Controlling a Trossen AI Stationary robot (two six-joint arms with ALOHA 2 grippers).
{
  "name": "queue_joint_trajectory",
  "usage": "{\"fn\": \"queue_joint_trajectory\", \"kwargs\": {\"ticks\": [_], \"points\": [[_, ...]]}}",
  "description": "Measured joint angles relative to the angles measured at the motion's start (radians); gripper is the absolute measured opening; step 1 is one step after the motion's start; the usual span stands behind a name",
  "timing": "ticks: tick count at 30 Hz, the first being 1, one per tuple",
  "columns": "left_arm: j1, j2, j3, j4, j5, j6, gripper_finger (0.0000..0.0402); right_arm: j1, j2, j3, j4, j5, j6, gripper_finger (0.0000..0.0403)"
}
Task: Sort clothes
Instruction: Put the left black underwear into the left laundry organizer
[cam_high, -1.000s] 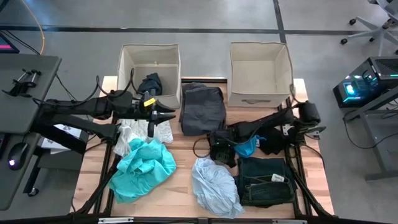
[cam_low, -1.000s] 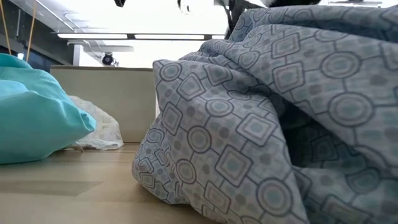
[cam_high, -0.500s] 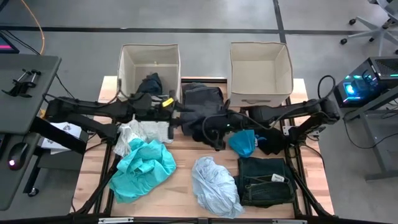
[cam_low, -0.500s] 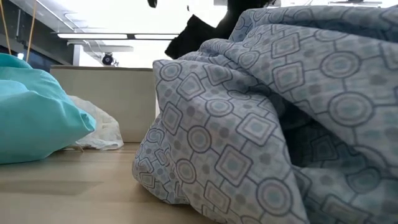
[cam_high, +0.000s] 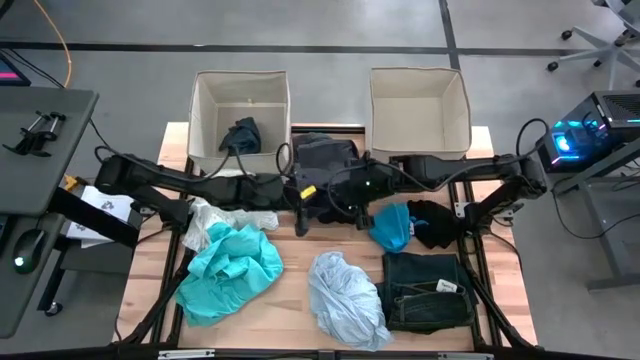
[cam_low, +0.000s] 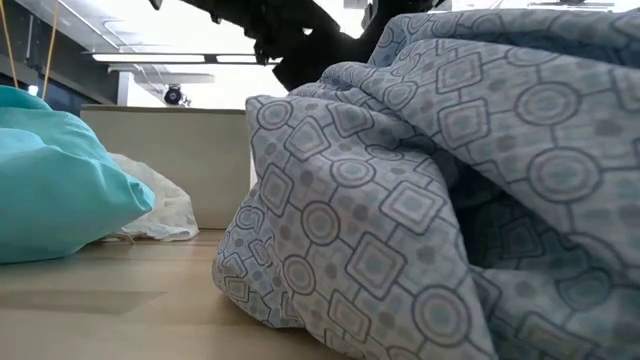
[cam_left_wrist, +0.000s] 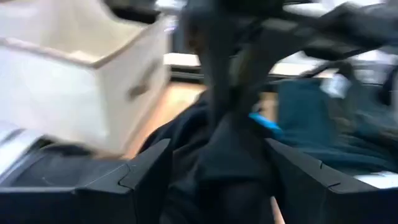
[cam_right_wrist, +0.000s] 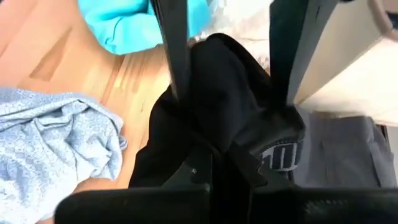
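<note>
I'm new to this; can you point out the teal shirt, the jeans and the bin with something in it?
teal shirt (cam_high: 232, 268), high view, middle of the crumpled fabric.
jeans (cam_high: 425, 292), high view, centre of the folded denim.
bin (cam_high: 203, 108), high view, left wall.

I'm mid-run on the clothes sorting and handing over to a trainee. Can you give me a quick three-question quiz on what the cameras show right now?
1. True or false: the left bin holds a dark garment.
2. What is the right gripper gripping above the middle of the table? A) a teal shirt B) a black garment C) a pair of jeans
3. Fill in: the left gripper has its fingers ____ on either side of the black garment.

Key: 1 true; 2 B; 3 open.
</note>
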Motion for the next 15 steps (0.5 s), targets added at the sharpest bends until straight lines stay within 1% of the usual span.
{"fn": "queue_joint_trajectory", "kwargs": {"ticks": [2,5,8,11,13,15], "points": [[-0.006,0.011,0.006,-0.005,-0.051,-0.022,0.0234,-0.016,0.000,0.000,0.022,-0.029,-0.021,0.0003],[-0.007,0.019,0.023,-0.012,-0.056,-0.067,0.0228,-0.031,0.000,0.000,0.079,-0.067,-0.038,0.0003],[-0.007,0.019,0.039,-0.063,-0.058,-0.128,0.0205,-0.047,-0.003,0.000,0.163,-0.124,-0.004,0.0003],[-0.007,0.009,0.056,-0.077,-0.059,-0.117,0.0163,-0.053,-0.006,0.000,0.221,-0.141,0.056,0.0004],[-0.005,-0.003,0.072,-0.091,-0.044,-0.085,0.0123,-0.053,-0.009,0.000,0.237,-0.137,0.107,0.0007],[0.002,-0.017,0.095,-0.126,-0.004,-0.066,0.0076,-0.052,-0.013,0.000,0.247,-0.113,0.157,0.0013]]}}
